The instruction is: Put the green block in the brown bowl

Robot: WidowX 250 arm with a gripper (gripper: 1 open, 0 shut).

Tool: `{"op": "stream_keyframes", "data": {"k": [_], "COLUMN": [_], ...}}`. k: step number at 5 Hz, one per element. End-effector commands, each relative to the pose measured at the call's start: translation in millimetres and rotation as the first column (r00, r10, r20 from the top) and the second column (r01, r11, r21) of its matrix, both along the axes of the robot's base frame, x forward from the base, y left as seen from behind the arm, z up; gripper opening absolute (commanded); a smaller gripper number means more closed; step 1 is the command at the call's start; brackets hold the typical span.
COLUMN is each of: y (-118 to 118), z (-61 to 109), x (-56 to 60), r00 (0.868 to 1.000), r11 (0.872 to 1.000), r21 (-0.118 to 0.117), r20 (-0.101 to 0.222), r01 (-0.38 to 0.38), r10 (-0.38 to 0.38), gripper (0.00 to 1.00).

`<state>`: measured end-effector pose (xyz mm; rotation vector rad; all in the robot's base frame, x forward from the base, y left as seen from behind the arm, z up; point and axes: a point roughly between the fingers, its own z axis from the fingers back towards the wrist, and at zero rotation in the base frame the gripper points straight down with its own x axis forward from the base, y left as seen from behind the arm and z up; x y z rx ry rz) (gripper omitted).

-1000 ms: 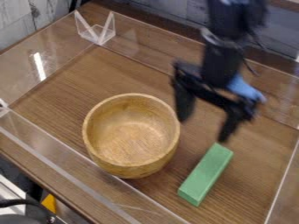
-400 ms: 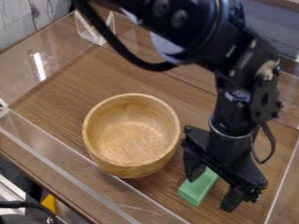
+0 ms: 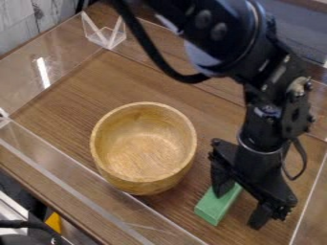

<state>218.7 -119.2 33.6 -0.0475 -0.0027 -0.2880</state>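
You are at the approach step: the black robot gripper point(image 3: 253, 198) is over the far part of the smooth, bright-green rectangular block point(image 3: 220, 204), and no grasp is visible. The fingers stand wide apart; the near end of the block shows in the space beside them, and whether either finger touches it cannot be determined from this view. The block lies flat on the brown wooden table point(image 3: 76, 96), just beside the round, light-brown wooden bowl point(image 3: 143, 148) and outside its rim. The bowl is upright, with nothing visible inside it. For the next move, you should first centre the fingers across the narrow width of the block, since the gripper appears set toward the side away from the bowl. Then lower until the tips reach down along both long sides, and close. Verify that the block is gripped before you lift. Raise it above the rim, traverse to the bowl's centre and release. Avoid descending off-centre; a fingertip could land on the block or push it toward the bowl.
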Motion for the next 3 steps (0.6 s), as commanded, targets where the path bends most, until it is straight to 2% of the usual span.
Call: {"op": "stream_keyframes", "data": {"k": [1,2,3], "y": [-0.1,0.7,-3.2], "z": [2.7,-0.8,-1.4], "x": [16.0,24.6,20.8], "r00": [0.999,0.997,0.998], "r11": [0.999,0.998,0.998], "r21": [-0.015,-0.014,-0.012], "r20": [0.028,0.027,0.026], "r01": [-0.038,-0.069,-0.056], "r10": [0.038,0.069,0.057], "gripper": [1.0,1.0,1.0]}}
